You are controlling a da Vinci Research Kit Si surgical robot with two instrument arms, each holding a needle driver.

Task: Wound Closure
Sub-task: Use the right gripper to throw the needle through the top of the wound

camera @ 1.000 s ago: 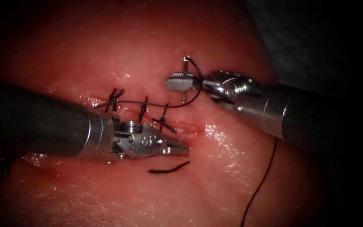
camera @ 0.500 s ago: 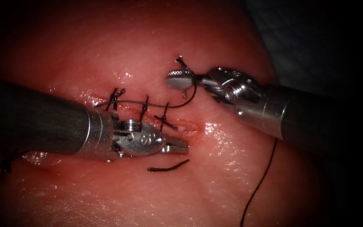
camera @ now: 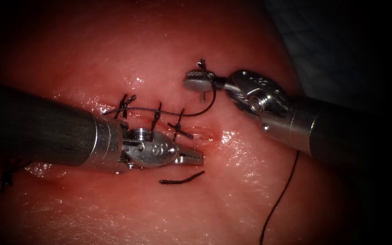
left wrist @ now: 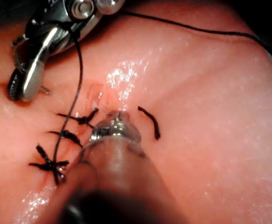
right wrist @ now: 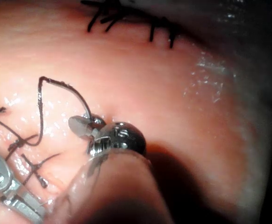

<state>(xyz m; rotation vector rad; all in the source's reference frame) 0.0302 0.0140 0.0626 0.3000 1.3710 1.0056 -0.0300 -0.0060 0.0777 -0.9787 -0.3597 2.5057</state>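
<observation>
The right arm's tool (camera: 196, 81) comes in from three o'clock, and its jaws are clamped on the curved needle (camera: 203, 79), which stands crosswise between them with its swaged end at twelve o'clock of the tip and a short length poking out at six o'clock. The needle is clear of the tissue (camera: 169, 41), above and to the right of the cut (camera: 203, 134). The thread (camera: 205, 102) loops down from the needle and runs toward nine o'clock across three stitches (camera: 155, 119). The left arm's tool (camera: 195, 159) lies just at six o'clock of the cut's open end, its jaws closed and grasping nothing. A cut end of thread (camera: 182, 179) lies loose on the tissue at six o'clock of that tool.
</observation>
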